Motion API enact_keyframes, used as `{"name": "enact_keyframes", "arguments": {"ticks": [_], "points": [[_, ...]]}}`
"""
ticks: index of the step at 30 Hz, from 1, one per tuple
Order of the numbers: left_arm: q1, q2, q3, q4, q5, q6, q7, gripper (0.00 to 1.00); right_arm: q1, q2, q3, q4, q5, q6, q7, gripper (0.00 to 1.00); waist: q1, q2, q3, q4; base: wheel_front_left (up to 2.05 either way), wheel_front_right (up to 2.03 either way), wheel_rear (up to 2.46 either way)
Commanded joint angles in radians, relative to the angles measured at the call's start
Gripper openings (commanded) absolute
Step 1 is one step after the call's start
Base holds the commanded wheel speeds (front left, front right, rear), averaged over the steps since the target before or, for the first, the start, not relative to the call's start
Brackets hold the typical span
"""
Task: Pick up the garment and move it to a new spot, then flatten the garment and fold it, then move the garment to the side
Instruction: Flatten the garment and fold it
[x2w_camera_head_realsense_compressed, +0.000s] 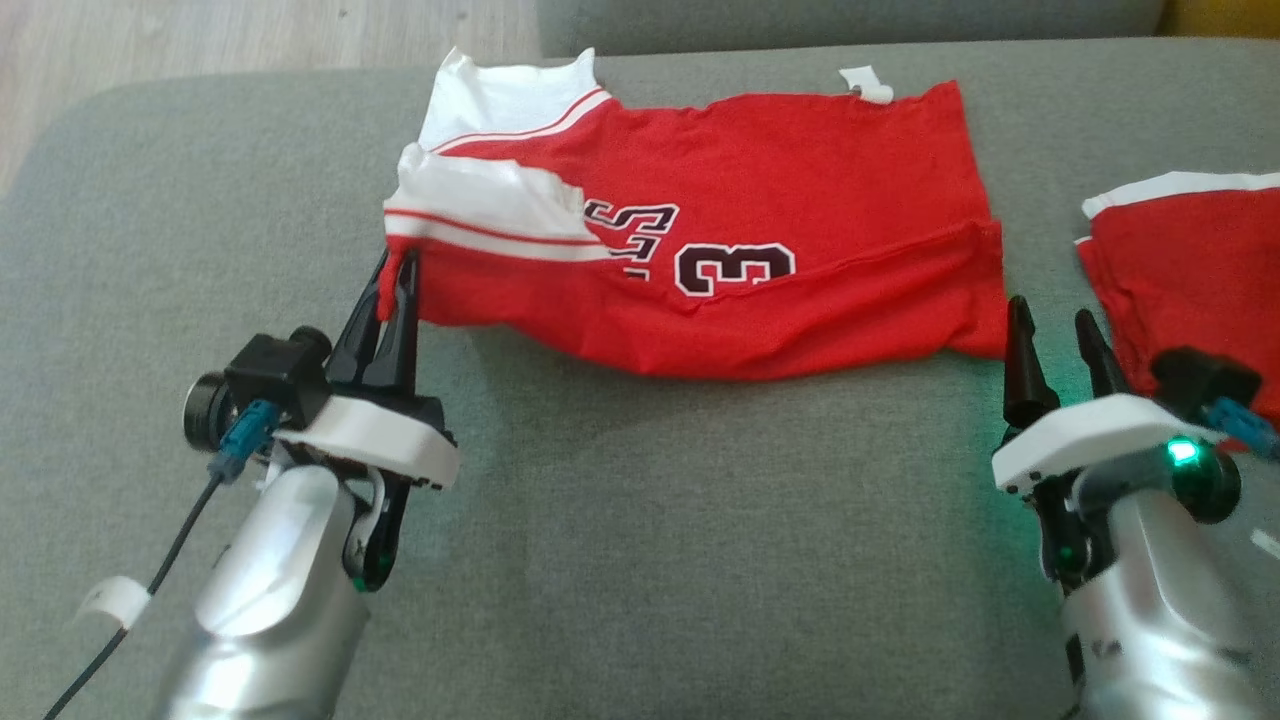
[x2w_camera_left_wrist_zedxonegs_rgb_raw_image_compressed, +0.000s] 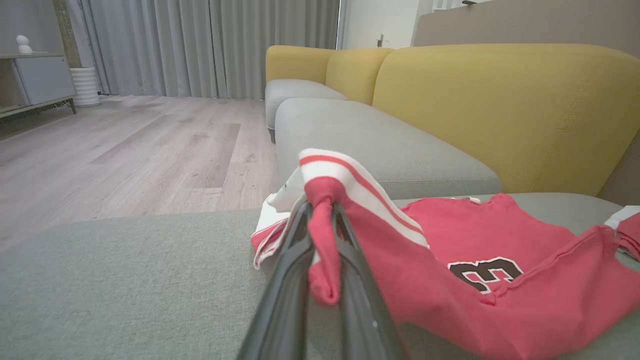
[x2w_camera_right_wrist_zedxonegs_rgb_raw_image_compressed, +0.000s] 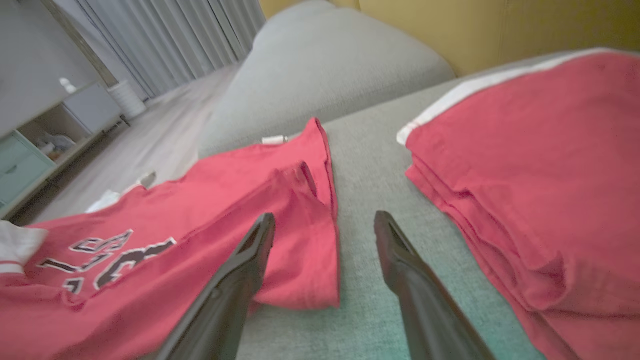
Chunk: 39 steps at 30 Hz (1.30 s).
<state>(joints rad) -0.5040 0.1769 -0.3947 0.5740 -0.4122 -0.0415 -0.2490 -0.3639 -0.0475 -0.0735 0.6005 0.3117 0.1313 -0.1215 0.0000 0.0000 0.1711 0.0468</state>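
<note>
Lying between the grippers, the garment (x2w_camera_head_realsense_compressed: 800, 200) is pinched by left gripper (x2w_camera_head_realsense_compressed: 395, 270); right gripper (x2w_camera_head_realsense_compressed: 1050, 310) spread.

We had the head cam looking steeply down on the grey cushion (x2w_camera_head_realsense_compressed: 640, 520) — both wrist cams sat low, skimming along it toward the curtains (x2w_camera_left_wrist_zedxonegs_rgb_raw_image_compressed: 200, 45). All three shared the red jersey (x2w_camera_head_realsense_compressed: 800, 200), wrist views from really close.

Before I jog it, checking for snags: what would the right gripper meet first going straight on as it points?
Likely bare grey cushion between the jersey and the folded red garment; one finger of the right gripper may graze the jersey's corner.
</note>
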Motion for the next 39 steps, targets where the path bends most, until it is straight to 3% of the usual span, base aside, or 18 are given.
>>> {"name": "enact_keyframes", "arguments": {"ticks": [1, 5, 10, 11, 12, 13, 20, 26, 33, 39], "points": [[-0.039, 0.032, 0.028, -0.038, 0.005, -0.002, -0.010, 0.00, -0.039, -0.003, 0.016, -0.006, -0.015, -0.001, 0.006, 1.00, 0.0000, 0.0000, 0.005, 0.004, 0.00, 0.00, 0.00], [-0.035, 0.030, 0.020, -0.098, 0.011, -0.001, -0.011, 0.00, -0.167, -0.003, -0.027, 0.206, -0.076, -0.001, 0.055, 1.00, 0.0000, 0.0000, 0.028, 0.021, 0.00, 0.00, 0.00], [-0.032, 0.027, 0.010, -0.125, 0.012, -0.001, -0.011, 0.00, -0.260, -0.003, -0.027, 0.369, -0.149, -0.001, 0.066, 1.00, 0.0000, 0.0000, 0.043, 0.033, 0.00, 0.00, 0.00], [-0.031, 0.027, 0.010, -0.126, 0.011, -0.002, -0.011, 0.00, -0.273, -0.003, -0.017, 0.395, -0.157, -0.001, 0.066, 0.65, 0.0000, 0.0000, 0.043, 0.036, 0.00, 0.00, 0.00], [-0.029, 0.029, 0.009, -0.125, 0.011, -0.001, -0.011, 0.00, -0.285, -0.003, -0.005, 0.416, -0.161, -0.001, 0.063, 0.05, 0.0000, 0.0000, 0.043, 0.037, 0.00, 0.00, 0.00], [-0.026, 0.031, 0.010, -0.120, 0.010, 0.001, -0.011, 0.00, -0.294, -0.003, 0.006, 0.432, -0.162, -0.001, 0.053, 0.00, 0.0000, 0.0000, 0.041, 0.038, 0.00, 0.00, 0.00], [0.013, 0.050, 0.010, -0.060, -0.002, 0.015, 0.020, 0.00, -0.296, -0.003, -0.021, 0.497, -0.194, -0.001, -0.059, 0.00, 0.0000, 0.0000, -0.013, 0.025, 0.00, 0.00, 0.00], [0.070, 0.068, 0.008, -0.018, -0.022, 0.018, 0.058, 0.00, -0.251, -0.003, -0.063, 0.503, -0.197, -0.001, -0.092, 0.00, 0.0000, 0.0000, -0.086, 0.013, 0.00, 0.00, 0.00], [0.167, 0.088, -0.018, -0.015, -0.047, 0.003, 0.142, 0.00, -0.155, -0.003, -0.070, 0.455, -0.194, -0.001, -0.021, 0.00, 0.0000, 0.0000, -0.160, 0.004, 0.00, 0.00, 0.00], [0.246, 0.113, -0.036, -0.061, -0.063, 0.012, 0.228, 0.00, -0.034, -0.003, -0.066, 0.330, -0.156, -0.001, 0.091, 0.00, 0.0000, 0.0000, -0.197, 0.001, 0.00, 0.00, 0.00]]}}
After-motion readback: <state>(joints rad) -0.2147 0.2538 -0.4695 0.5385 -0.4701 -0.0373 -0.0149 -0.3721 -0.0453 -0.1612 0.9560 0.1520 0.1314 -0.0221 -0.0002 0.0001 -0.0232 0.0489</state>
